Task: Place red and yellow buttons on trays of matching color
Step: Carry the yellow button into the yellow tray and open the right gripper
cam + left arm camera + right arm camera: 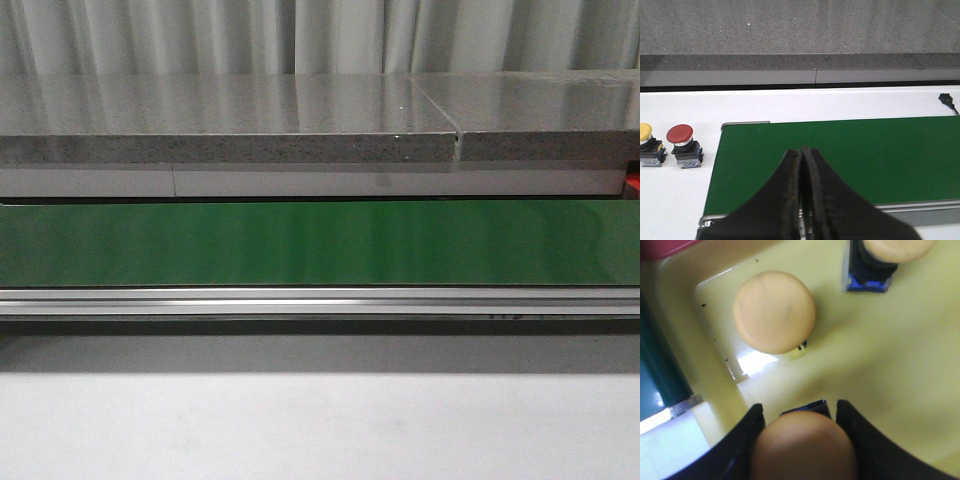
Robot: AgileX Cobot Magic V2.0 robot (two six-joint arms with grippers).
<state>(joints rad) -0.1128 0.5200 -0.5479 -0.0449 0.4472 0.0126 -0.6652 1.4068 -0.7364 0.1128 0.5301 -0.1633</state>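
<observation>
Between the right gripper's (800,440) fingers sits a gripped yellow button (802,447), over the yellow tray (900,365) beside two others (774,311). Next, likely release. Left gripper (801,170) is closed and empty above the belt (850,155); a red button (680,134) waits nearby.

The left claw (801,200) is pressed closed, its dark fingers meeting along a thin seam with nothing between them. The right claw (802,440) grips a yellow button (802,447), one finger on each side.
</observation>
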